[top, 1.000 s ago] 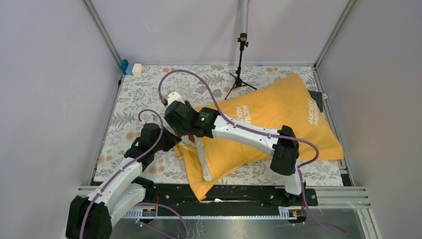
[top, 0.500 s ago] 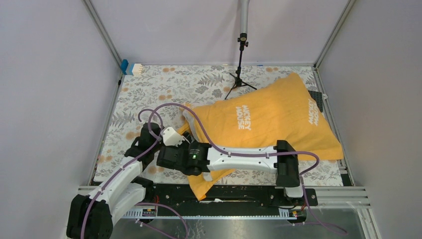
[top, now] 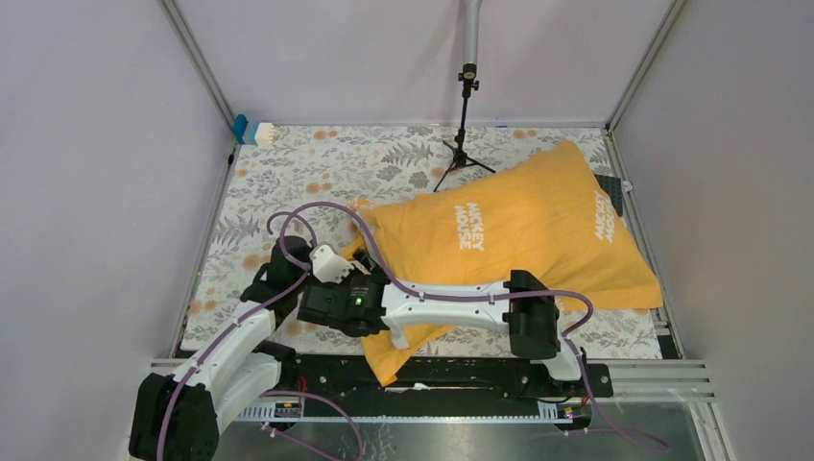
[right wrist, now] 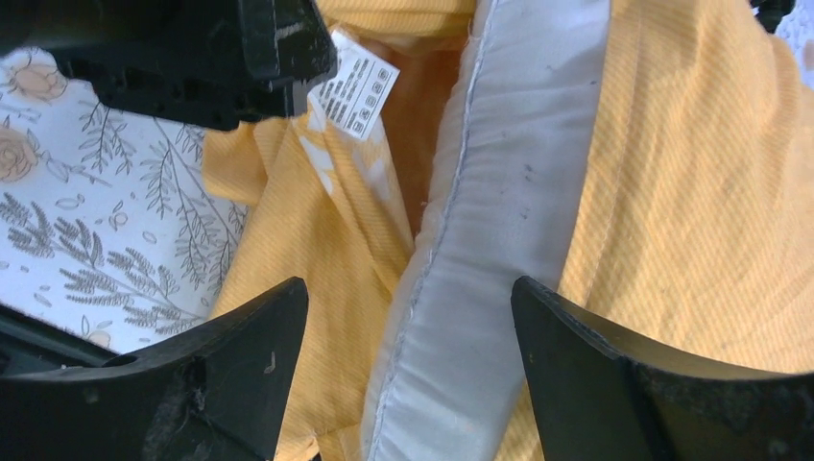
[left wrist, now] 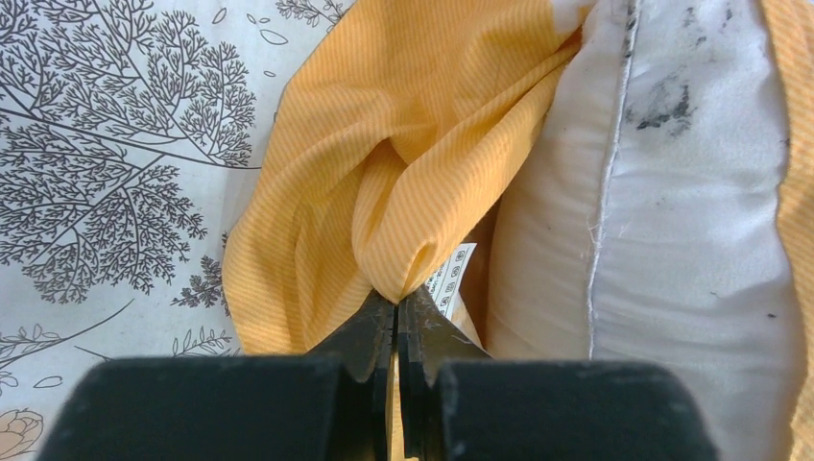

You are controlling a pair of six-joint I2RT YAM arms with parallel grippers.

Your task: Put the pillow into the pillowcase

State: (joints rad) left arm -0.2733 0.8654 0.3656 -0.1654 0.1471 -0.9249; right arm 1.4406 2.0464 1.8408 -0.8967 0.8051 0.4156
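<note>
Floral tablecloth [top: 288,163] underneath. Wrinkly orange-yellow pillowcase [top: 518,230] with white lettering lies centre-right, and the smudged white pillow [left wrist: 672,221] pokes out of its open end. Left gripper [left wrist: 396,305] is clamped on the pillowcase hem; right gripper [right wrist: 408,288] fingers are spread wide over the pillow edge.

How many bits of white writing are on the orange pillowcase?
2. One writing patch lies midway along the pillowcase; another near its right end. The underside may hide more.
</note>
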